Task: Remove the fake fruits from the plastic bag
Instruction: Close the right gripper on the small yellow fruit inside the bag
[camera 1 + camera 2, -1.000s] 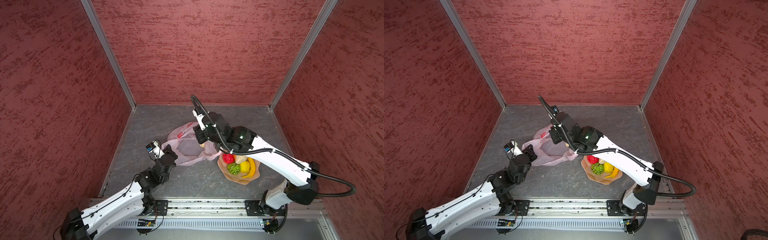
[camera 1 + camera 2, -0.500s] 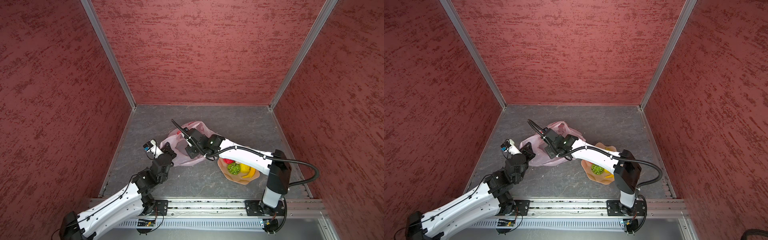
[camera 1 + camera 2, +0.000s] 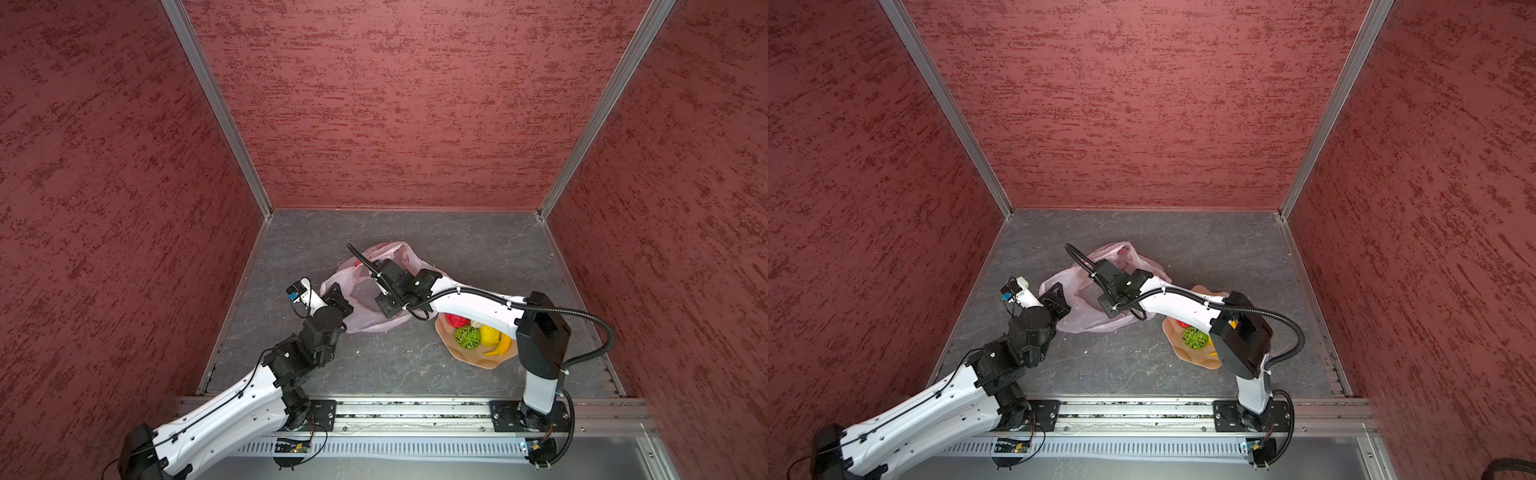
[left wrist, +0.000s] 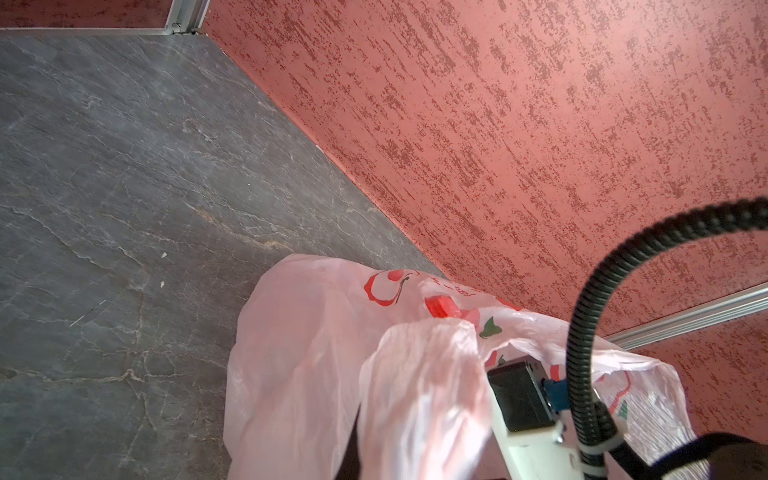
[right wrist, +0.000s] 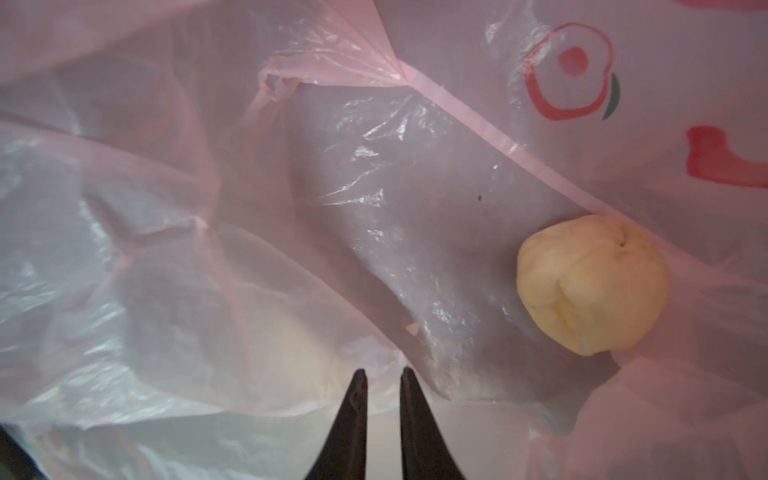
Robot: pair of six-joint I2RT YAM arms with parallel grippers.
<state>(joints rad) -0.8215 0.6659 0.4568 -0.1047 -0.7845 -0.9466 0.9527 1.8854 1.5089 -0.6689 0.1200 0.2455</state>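
In both top views the plastic bag (image 3: 365,322) (image 3: 1088,320) is lying crumpled on the gray table (image 3: 395,365) just left of centre, with its mouth gaping toward the right of the frame. The left tool (image 3: 337,296) is sitting at the bag's left edge, clamped tight on a bunched handle (image 4: 415,395). In the left wrist view that handle is showing as a pink strip going to the bottom edge of the frame. The right arm (image 3: 473,301) is lying stretched across from the right, its wrist sitting in the bag's mouth. In the right wrist view the right tool (image 5: 382,376) is showing at bottom centre, its two black fingertips (image 5: 357,399) standing barely parted with a thin slit between them and nothing gripped there. Crinkled film is lying just beyond the tips. One cream lumpy fruit (image 5: 592,284) is resting inside the bag at the right of that frame, apart from the tips and below a printed red apple outline (image 5: 569,70). A pale rounded shape (image 5: 291,340) is showing dimly through a layer of film, and I cannot tell what it is. Right of the bag, a tan wavy-edged dish (image 3: 473,360) is holding a red ball (image 3: 456,321), a green lattice ball (image 3: 468,337), a yellow lemon (image 3: 490,335) and a banana (image 3: 498,348), partly under the right arm.
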